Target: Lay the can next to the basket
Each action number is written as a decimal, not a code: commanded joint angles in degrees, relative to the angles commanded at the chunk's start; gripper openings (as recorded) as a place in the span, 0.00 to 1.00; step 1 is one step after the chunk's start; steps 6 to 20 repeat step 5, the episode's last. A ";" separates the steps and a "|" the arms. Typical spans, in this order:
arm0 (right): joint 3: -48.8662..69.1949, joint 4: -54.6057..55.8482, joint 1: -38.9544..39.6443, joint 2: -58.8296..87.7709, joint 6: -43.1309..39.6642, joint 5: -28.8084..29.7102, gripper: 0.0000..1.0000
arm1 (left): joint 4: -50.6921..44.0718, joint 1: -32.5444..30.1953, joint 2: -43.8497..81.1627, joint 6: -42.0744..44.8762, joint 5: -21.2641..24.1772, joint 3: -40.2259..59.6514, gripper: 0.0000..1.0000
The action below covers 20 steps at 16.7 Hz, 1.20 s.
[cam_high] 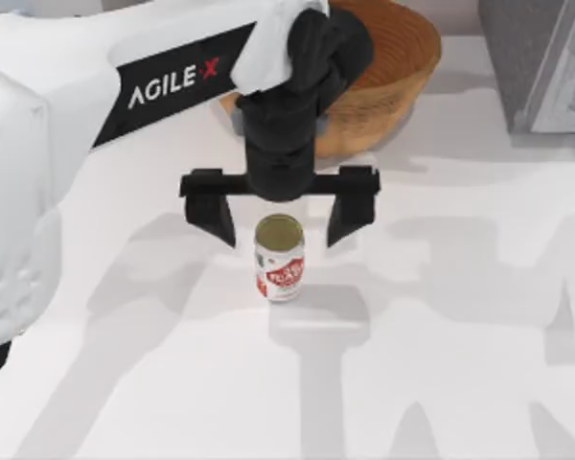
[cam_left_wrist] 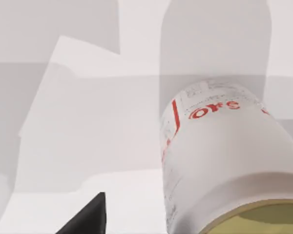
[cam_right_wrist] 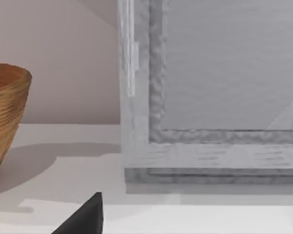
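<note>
The can (cam_high: 280, 257) stands upright on the white table, its dull gold top facing up and its red label toward the front. My left gripper (cam_high: 280, 233) is open and hovers over it, one black finger on each side, neither touching. In the left wrist view the can (cam_left_wrist: 224, 161) is close, with one dark fingertip (cam_left_wrist: 88, 219) off to its side. The tan woven basket (cam_high: 402, 67) sits at the table's back, just behind the can and partly covered by my left arm. It also appears in the right wrist view as the basket (cam_right_wrist: 5, 112).
A grey framed block (cam_high: 546, 67) stands at the back right, seen close in the right wrist view as the block (cam_right_wrist: 210, 97). My right arm is parked near it, with one dark fingertip (cam_right_wrist: 83, 217) visible. White table stretches across the front and right.
</note>
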 joint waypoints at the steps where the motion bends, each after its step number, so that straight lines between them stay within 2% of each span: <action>1: 0.00 0.00 0.00 0.00 0.00 0.00 1.00 | -1.47 0.00 -0.07 0.00 0.01 1.01 1.00; 5: 0.00 0.00 0.00 0.00 0.00 0.00 1.00 | -5.30 0.01 -0.64 0.01 0.00 4.54 1.00; 20: 0.00 0.00 0.00 0.00 0.00 0.00 1.00 | -5.30 0.01 -0.64 0.01 0.00 4.54 1.00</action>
